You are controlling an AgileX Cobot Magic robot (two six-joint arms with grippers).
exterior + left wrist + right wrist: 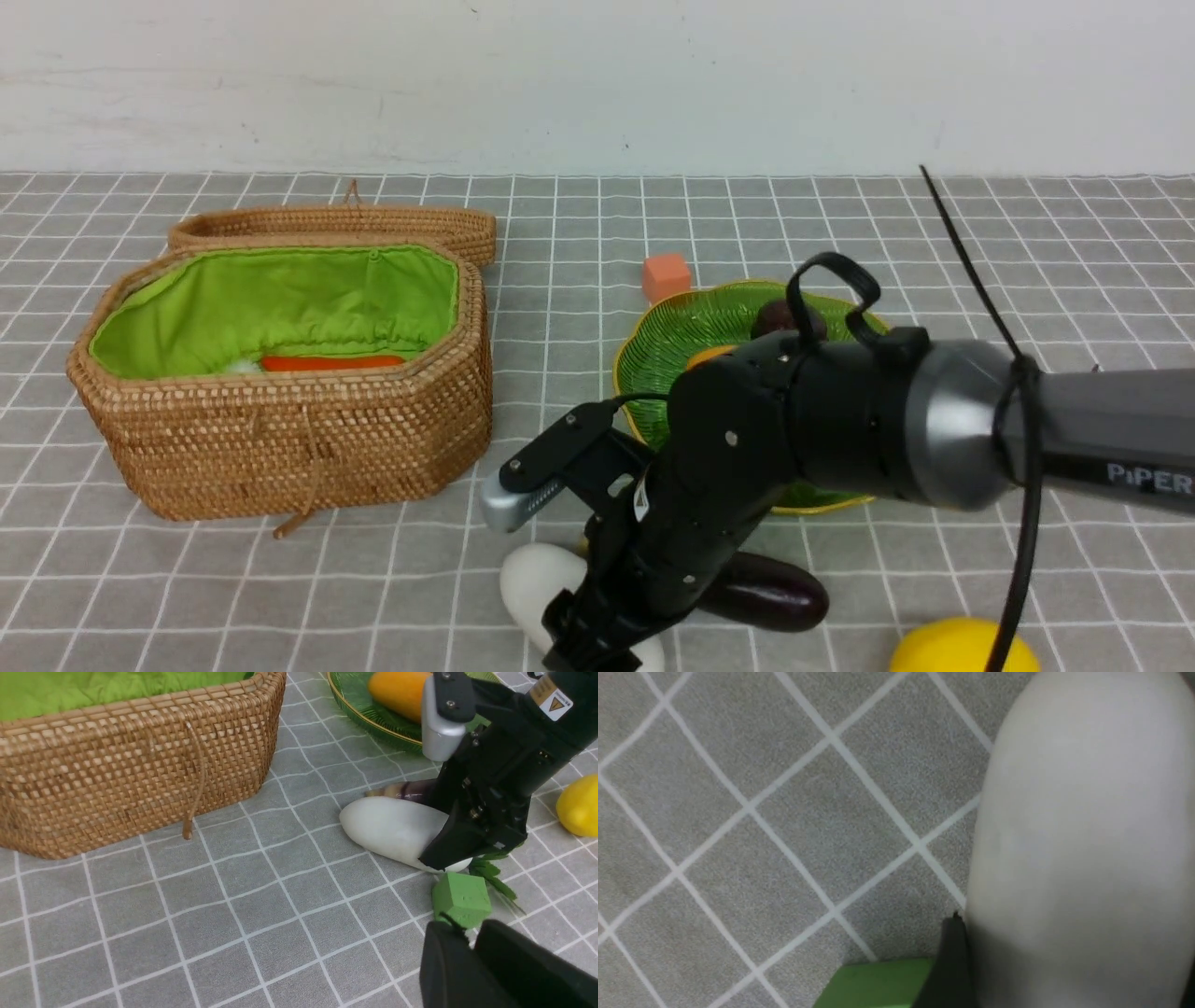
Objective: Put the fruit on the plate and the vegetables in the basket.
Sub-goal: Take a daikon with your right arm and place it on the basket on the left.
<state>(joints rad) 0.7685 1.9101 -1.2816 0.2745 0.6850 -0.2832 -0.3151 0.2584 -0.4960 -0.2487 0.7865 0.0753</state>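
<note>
The white radish (532, 579) lies on the mat near the front edge, beside the dark purple eggplant (770, 593). My right gripper (597, 653) reaches down over the radish (1073, 835), open, with a finger (952, 961) close against each side. The lemon (962, 649) sits to the right. On the green plate (672, 345) rest the maroon fruit (775, 317) and the mango (397, 688). A red chili (331, 362) lies inside the wicker basket (280, 439). My left gripper (469, 928), seen only in the left wrist view, is shut and empty, near the radish's leafy end.
A green cube (460, 898) sits on the mat between my left gripper and the radish. An orange-pink cube (667, 276) stands behind the plate. The basket's lid (336, 224) lies open at its back. The right arm (887, 420) crosses over the plate's front.
</note>
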